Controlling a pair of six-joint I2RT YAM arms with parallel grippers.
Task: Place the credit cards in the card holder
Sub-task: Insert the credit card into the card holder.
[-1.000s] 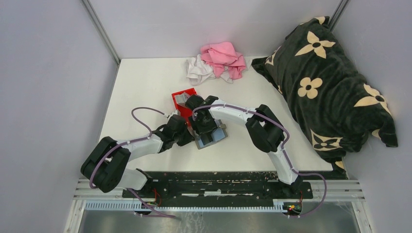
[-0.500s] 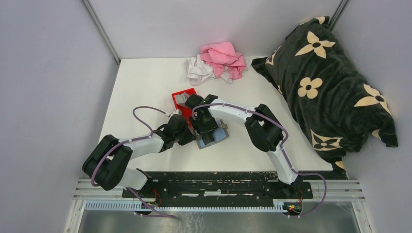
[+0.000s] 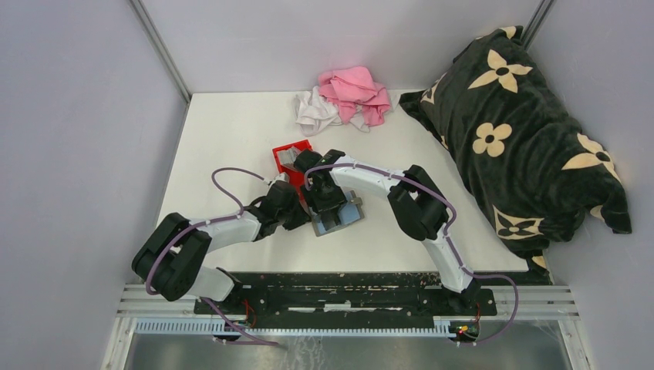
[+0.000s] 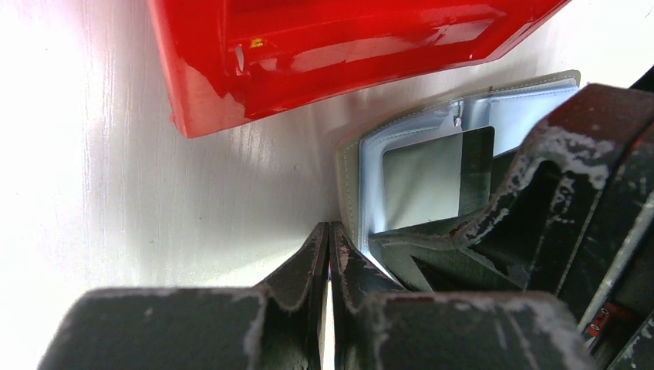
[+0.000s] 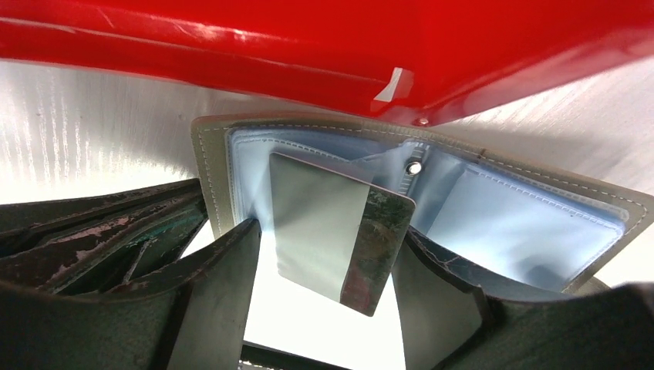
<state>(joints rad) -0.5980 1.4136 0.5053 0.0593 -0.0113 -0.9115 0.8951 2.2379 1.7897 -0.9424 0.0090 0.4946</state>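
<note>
left pincer: jaws pressed together, nothing between them, only a thin bright slit.
left pincer contact: tips sit at the left edge of the card holder. Touching or just short of it, can't tell.
right pincer: jaws wide, credit card sits between them. The card's right edge overlaps one of the fingers, and a thin bright gap runs along the other. Gripped or only bracketed, can't tell.
credit card: tilted between the right pincer's jaws, far end over the holder's light blue inside. In a pocket or just resting on it, not readable.
card holder: open on the table, straight ahead of both pincers' tips. Near part hidden behind the right pincer's fingers.
red bin: just past the holder, beyond both sets of tips. Cropped at the top in both wrist views.
top view: the right wrist covers its own jaws and the card. Both ends of the holder show.
bin contents: grey item, too small to identify.
background: pink cloth and white cloth far beyond both pincers; black flowered blanket well off the right pincer's right.
</note>
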